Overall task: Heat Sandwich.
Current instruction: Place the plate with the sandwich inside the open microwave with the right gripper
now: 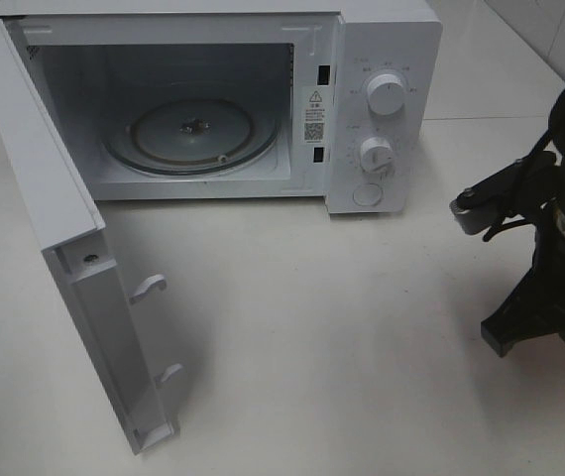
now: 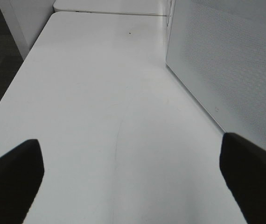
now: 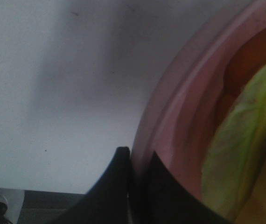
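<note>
While the microwave (image 1: 382, 99) stands at the back of the white counter (image 1: 312, 377) with its door (image 1: 59, 228) swung wide open at its left side, we see the glass turntable (image 1: 193, 134) lying flat inside the cavity. The right arm (image 1: 555, 238) sits at the right edge of the high view, well apart from the microwave. In the right wrist view we find the right pincer (image 3: 137, 156) narrowed onto the rim of the pink plate (image 3: 170, 102), one black finger outside the rim and the other inside it. The sandwich (image 3: 245, 140) lies on that plate, showing us a pale green layer against an orange-red one; only this close view shows it. The left pincer (image 2: 130, 156) hangs wide over the counter with nothing between its two dark fingers (image 2: 11, 177), and the microwave's open door is just beside it.
</note>
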{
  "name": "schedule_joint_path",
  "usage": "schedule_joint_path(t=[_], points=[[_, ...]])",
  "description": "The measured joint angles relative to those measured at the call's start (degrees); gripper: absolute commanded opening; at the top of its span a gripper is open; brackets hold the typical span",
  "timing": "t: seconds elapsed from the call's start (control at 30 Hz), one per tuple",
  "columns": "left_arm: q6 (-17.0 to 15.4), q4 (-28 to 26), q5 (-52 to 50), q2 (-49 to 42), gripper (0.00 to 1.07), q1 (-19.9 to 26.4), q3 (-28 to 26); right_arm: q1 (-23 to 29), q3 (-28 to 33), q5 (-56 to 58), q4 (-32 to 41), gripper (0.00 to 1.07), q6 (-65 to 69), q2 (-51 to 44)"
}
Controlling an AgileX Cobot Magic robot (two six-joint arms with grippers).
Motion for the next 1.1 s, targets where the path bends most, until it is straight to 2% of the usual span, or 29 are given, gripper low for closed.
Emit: schedule_joint_path(t=[0.37,0.7,1.0,1.1], points=[[0.0,0.0,0.0,0.0,0.97,0.0,0.0,10.4,0.0,1.6,-1.1,0.0,-0.6,0.0],[0.0,0.0,0.0,0.0,0.97,0.0,0.0,17.8,0.0,2.6,-2.8,0.0,-3.1,0.0],[0.0,0.0,0.0,0.0,0.97,0.0,0.0,22.5,0.0,2.4,-5.3,0.0,-7.8,0.0],[0.0,0.0,0.0,0.0,0.97,0.0,0.0,22.6,0.0,2.1,-5.5,0.0,-9.5,0.0]])
